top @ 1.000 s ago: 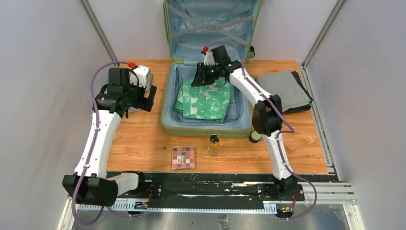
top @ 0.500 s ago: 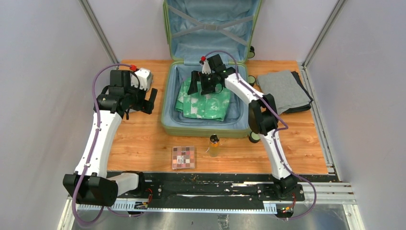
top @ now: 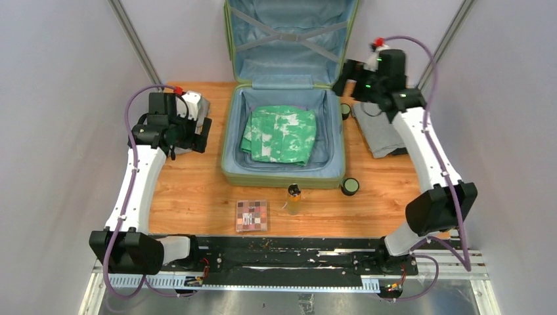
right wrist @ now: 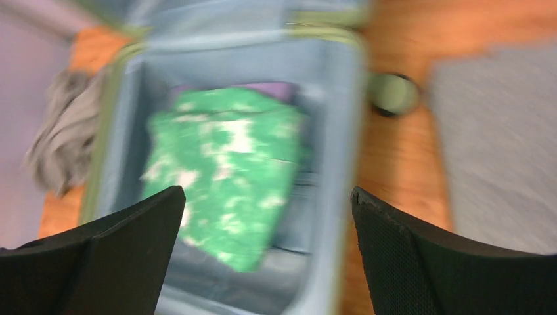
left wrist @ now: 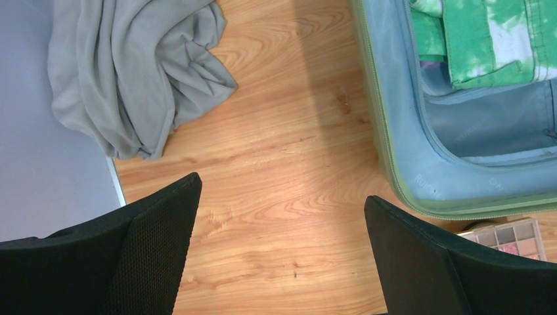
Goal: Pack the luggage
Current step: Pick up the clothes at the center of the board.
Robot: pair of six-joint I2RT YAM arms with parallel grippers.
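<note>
Since a second ago the right arm has swung up and out of the case, so that the right gripper [top: 348, 71] now hangs above the far right corner of the luggage [top: 282, 178], by the edge of the raised lid; the left arm has hardly shifted. Both views of that gripper show its fingers [right wrist: 125, 246] spread wide with nothing between them, though the right wrist picture is smeared with blur. The luggage lies open in the middle of the wooden table [top: 197, 190], its blue-lined lid [top: 289, 39] standing upright against the back wall and its shallow half flat on the wood. Inside the flat half lies a folded green and white garment [top: 279, 134], slightly askew, with a strip of purple showing at its far edge. The left gripper [left wrist: 282, 190] hovers over bare wood just left of the case, its fingers also wide apart and empty, a crumpled grey cloth [left wrist: 131, 65] lying beyond it at the table's edge. Right of the case sits a stack of folded grey fabric [top: 384, 134]. Near the front wall of the case stand a small amber bottle [top: 293, 199] and a makeup palette [top: 251, 215]
</note>
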